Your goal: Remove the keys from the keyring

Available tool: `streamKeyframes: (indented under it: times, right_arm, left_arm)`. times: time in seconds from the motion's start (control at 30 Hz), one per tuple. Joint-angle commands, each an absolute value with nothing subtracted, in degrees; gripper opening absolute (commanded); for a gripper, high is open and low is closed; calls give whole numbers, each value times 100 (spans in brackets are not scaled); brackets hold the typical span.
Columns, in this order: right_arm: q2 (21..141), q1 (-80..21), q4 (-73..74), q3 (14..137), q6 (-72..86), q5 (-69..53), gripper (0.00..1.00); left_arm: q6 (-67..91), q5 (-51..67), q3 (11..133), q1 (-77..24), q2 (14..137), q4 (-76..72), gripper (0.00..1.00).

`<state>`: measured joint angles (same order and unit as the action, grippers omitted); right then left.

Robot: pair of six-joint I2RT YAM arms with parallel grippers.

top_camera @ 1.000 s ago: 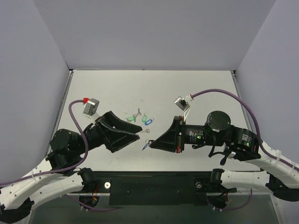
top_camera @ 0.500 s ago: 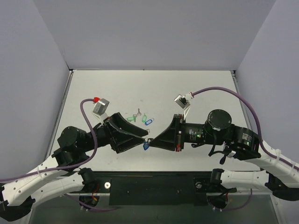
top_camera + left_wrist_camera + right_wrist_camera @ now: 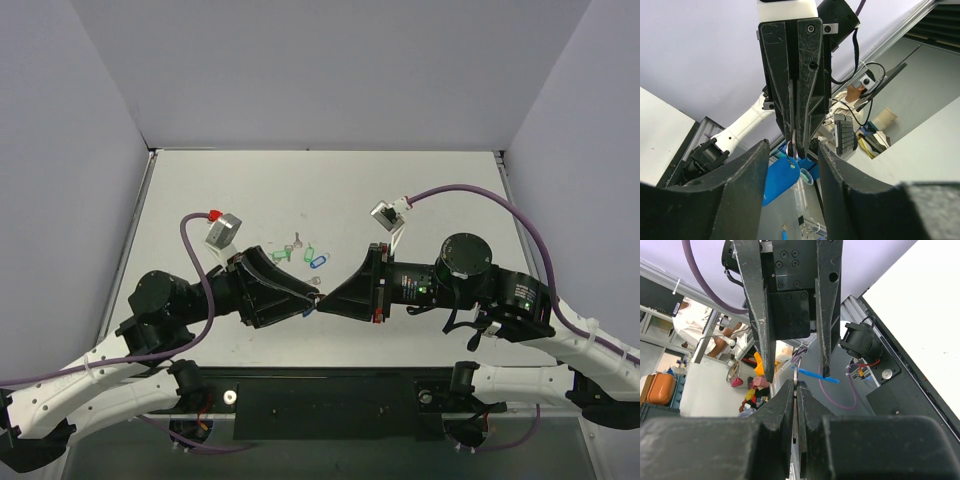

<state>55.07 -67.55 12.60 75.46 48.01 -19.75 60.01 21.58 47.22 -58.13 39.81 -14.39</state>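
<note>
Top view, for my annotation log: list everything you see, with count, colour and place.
table: 1, pale grey, under everything
green tags: 2, green, mid-table, just beyond the grippers
blue tag: 1, blue, on the table right of the green tags
silver key: at least 1, silver, just beyond the green tags
keyring: 1, blue tag on a thin ring, hanging off the table from the right gripper's tips; its keys are too hard to make out
cables: 2, purple, one looping from each wrist
left gripper: 1, black, open, fingers either side of the keyring
right gripper: 1, black, shut on the keyring
</note>
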Motion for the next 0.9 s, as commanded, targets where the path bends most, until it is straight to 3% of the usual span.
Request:
streamKeyframes:
  times: [0.0, 0.17, 0.37, 0.47, 0.87]
  right_arm:
    - [5484, -6724, 914, 7743, 4834, -1925, 0]
    - [5484, -6724, 923, 7734, 4843, -1916, 0]
    - [5440, -6706, 923, 7717, 4852, -1907, 0]
    - [5405, -6706, 914, 7699, 4860, -1898, 0]
    - [5388, -6688, 932, 7673, 4869, -1899, 0]
  left_arm:
    - [5986, 2276, 4807, -5854, 3929, -1653, 51]
    - [5950, 2285, 4860, -5854, 3929, -1591, 46]
    - [5933, 2338, 4887, -5854, 3955, -1582, 33]
    - [5924, 2347, 4904, -5854, 3964, -1556, 32]
    - [5854, 2391, 5018, -5854, 4017, -1336, 2]
